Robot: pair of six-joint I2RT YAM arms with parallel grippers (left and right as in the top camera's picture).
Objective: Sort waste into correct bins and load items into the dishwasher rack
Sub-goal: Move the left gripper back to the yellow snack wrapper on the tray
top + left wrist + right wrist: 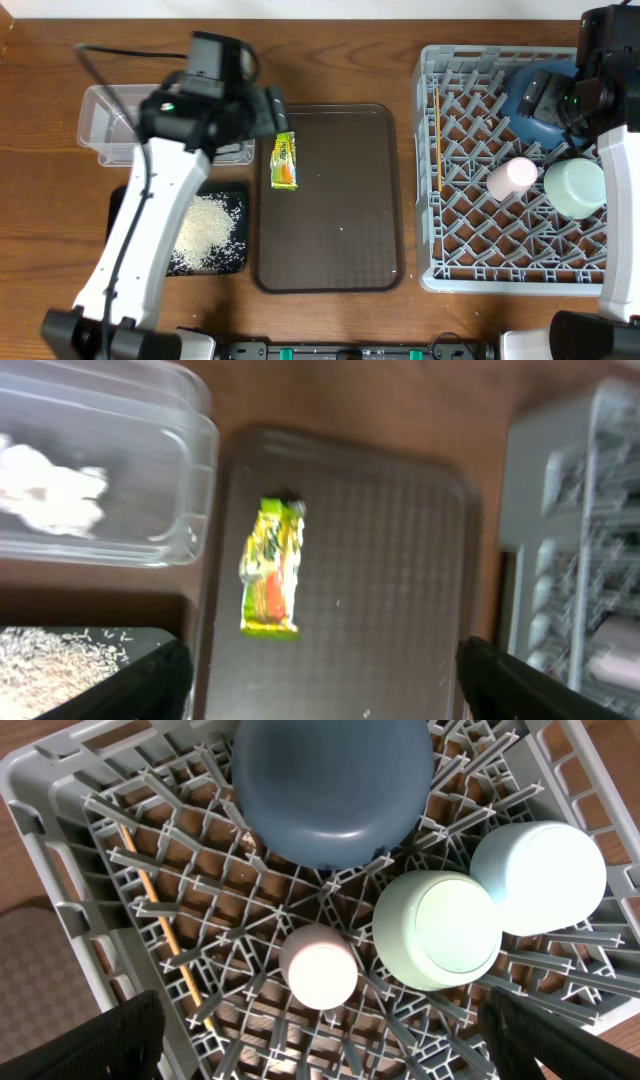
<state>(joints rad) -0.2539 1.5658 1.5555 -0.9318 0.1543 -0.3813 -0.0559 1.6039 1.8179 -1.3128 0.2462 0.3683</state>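
On the brown serving tray, near its left edge, the snack wrapper lies flat. The left gripper hovers close by, fingers spread wide, holding nothing. The right gripper is over the rack, wide open too, nothing in it.

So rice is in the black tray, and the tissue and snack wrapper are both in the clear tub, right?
Not quite: the snack wrapper lies on the brown serving tray, outside the clear tub, as the left wrist view shows. The tissue is in the tub and the rice in the black tray.
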